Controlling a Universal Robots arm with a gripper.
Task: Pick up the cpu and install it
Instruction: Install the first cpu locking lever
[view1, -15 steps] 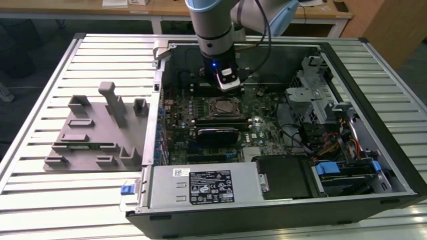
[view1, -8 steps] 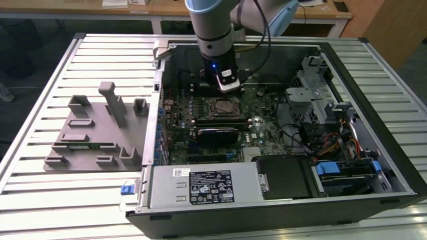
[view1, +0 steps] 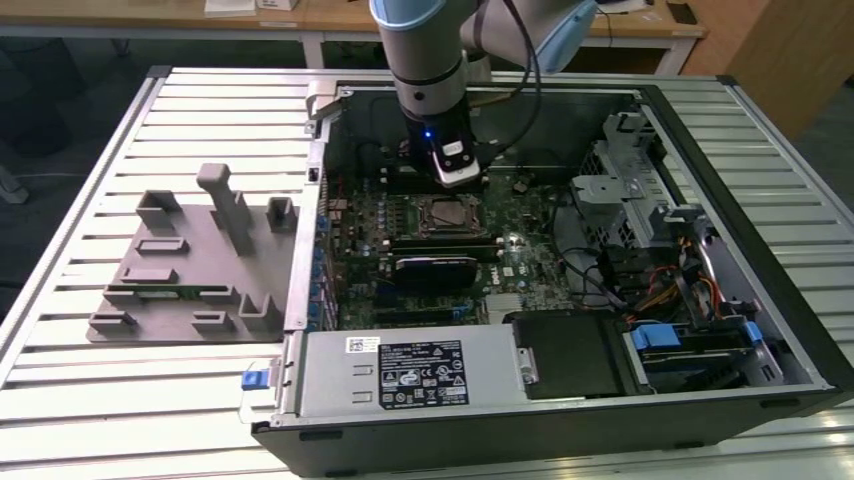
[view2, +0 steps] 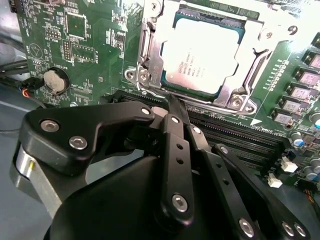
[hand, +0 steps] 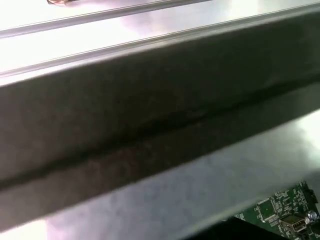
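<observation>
We've got a slatted metal table (view1: 80, 180), ribs running across the exterior view. Two things sit directly on it: an open computer case (view1: 561, 400), lying on its side with the inside facing up, and a grey plastic fixture block (view1: 187, 270) towards the exterior view's left, just beside the case wall. The fixture has several upright posts and slots. Bare slats show around both.

Silver-grey cpu (view2: 202, 55), green motherboard (view2: 95, 45), black tool (view2: 172, 107)
</observation>
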